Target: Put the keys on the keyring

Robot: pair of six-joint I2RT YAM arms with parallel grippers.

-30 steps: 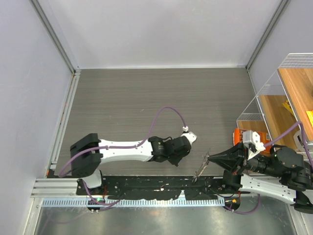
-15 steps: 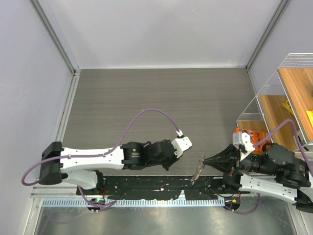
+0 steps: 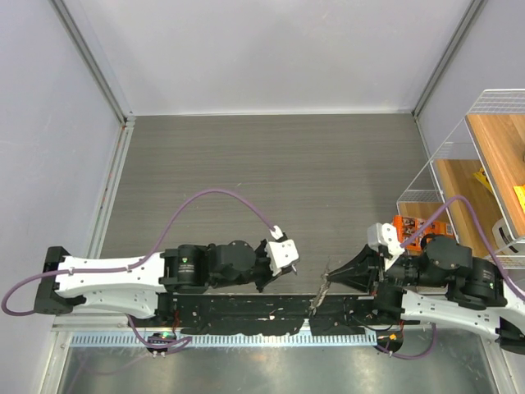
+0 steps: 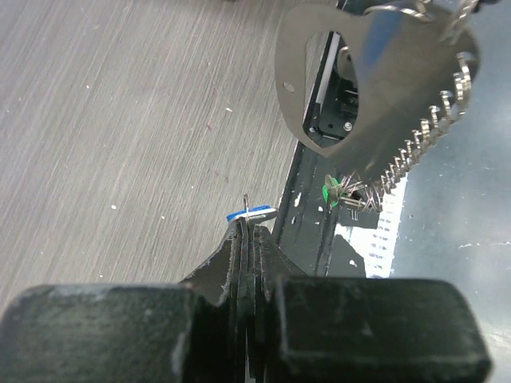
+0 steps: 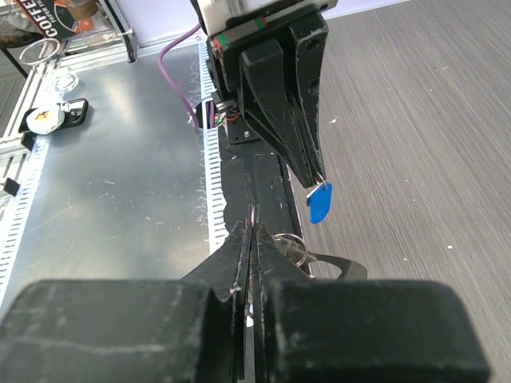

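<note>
My left gripper is shut on a tiny blue-headed key, held by its metal shank well above the table's near edge. The blue key also shows in the right wrist view, hanging from the left gripper's fingertips. My right gripper is shut on the keyring's wire, with a flat silvery tag hanging below. In the left wrist view the tag looms blurred, with a green key dangling beneath. In the top view, the left gripper and right gripper face each other, with the keyring between.
The black base rail and a toothed white strip run along the near edge under both grippers. An orange packet lies by the wire basket at the right. Small items lie on the metal sheet.
The left arm has risen with the blue key. The right gripper has moved left with the keyring, staying close to the left gripper.
</note>
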